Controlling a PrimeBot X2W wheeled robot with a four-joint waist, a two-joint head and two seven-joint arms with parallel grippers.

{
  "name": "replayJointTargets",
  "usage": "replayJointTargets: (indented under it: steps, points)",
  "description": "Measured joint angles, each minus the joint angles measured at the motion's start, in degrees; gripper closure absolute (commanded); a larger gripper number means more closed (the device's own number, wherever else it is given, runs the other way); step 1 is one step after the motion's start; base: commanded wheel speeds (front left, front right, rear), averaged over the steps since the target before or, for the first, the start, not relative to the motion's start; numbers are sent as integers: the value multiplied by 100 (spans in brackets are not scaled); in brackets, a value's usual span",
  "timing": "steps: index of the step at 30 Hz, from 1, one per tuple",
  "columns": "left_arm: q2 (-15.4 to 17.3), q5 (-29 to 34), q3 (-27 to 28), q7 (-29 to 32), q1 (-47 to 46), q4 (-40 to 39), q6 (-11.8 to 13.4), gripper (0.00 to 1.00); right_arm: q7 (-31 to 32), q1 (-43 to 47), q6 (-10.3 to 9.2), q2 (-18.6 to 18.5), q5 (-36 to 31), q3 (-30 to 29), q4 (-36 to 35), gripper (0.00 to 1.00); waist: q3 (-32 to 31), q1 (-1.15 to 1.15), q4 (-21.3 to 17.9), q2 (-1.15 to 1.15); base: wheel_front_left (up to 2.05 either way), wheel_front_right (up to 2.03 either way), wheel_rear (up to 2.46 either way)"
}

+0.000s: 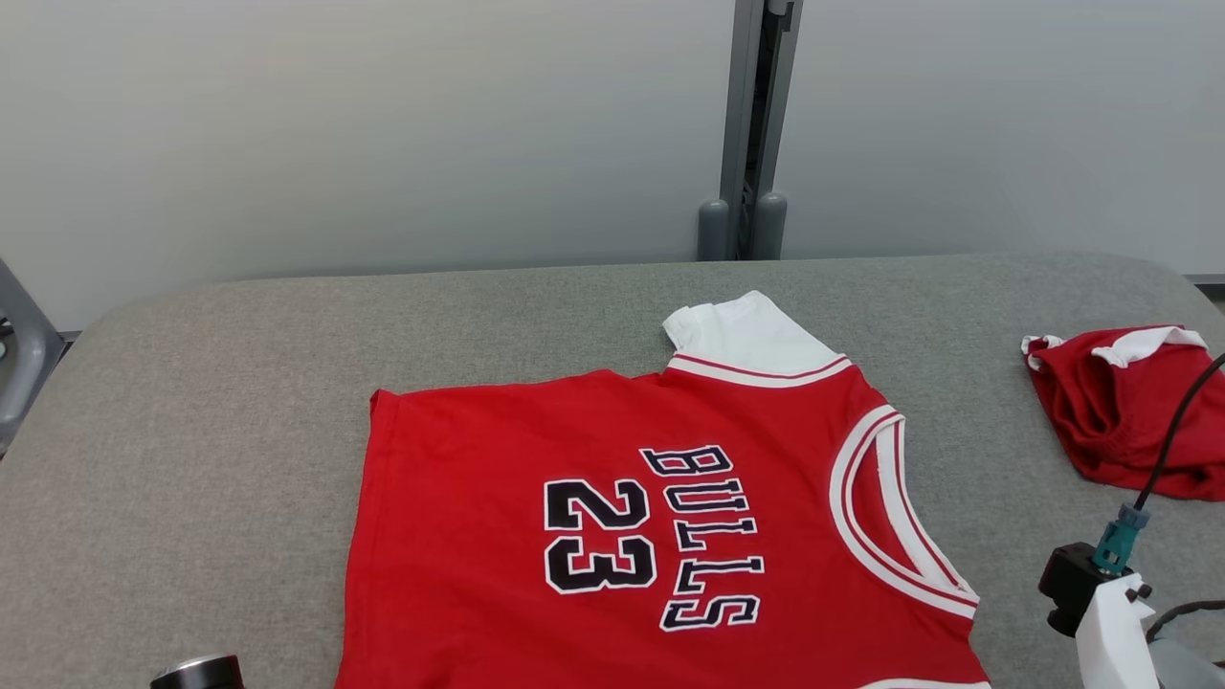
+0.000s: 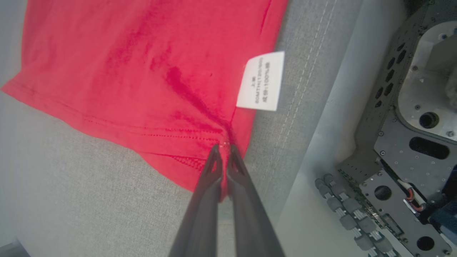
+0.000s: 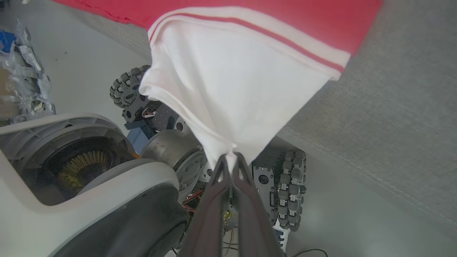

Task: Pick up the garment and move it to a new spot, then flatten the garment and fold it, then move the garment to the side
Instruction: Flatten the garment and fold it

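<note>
Left gripper (image 2: 224, 150) rises from the bottom centre of its wrist view with both long dark fingers pressed together on the hem corner of the red fabric jersey with black-and-white lettering (image 2: 142, 71). It pinches a fold of cloth right at the side seam, and creases run from the pinch toward the upper left of that frame. Up and to the right of the pinch, a white rectangular care label (image 2: 261, 81) sticks out from the jersey's edge over the grey woven table cover (image 2: 71, 185), whose stitched border runs diagonally through the right-centre of the frame. Right gripper (image 3: 231, 159), at the bottom centre of its own wrist view, is likewise clamped tight, on the tip of the jersey's white sleeve (image 3: 232, 89). That sleeve fans upward from the fingertips to a red-and-white striped band near the top of the frame and stretches out past the cover's edge, with the robot's small roller wheels (image 3: 294, 185) behind it in the lower middle. In the head view the jersey (image 1: 459, 498) lies spread flat across the lower centre of the cover. Its "BULLS 23" print is turned sideways, the neckline is toward the right, and the other white sleeve (image 1: 746, 335) points toward the top of the frame. A crumpled red garment with white trim (image 1: 1120, 411) sits well apart at the right edge.
</note>
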Motion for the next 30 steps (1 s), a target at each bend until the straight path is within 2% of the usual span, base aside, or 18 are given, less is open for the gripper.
replayJointTargets:
  steps: [4,12,18,25,30]
  points:
    - [1,-135,1,26,16,-37,0,100,-168,23,0,42,-8,-53,18,100,41,0,15,0,0,0,0]
    - [29,-818,2,-36,-328,66,0,100,-563,-130,0,227,-90,-330,240,100,212,0,30,0,0,0,0]
    - [-45,-1907,2,-188,-711,387,0,100,-805,-315,0,513,-201,-528,430,100,382,0,37,0,0,0,0]
    - [-147,-2791,16,-313,-979,838,0,100,-1020,-477,0,723,-565,-658,606,100,501,0,45,0,0,0,0]
    - [-245,-3542,243,-369,-1000,1195,0,100,-1209,-581,0,827,-891,-813,739,100,601,0,74,0,0,0,0]
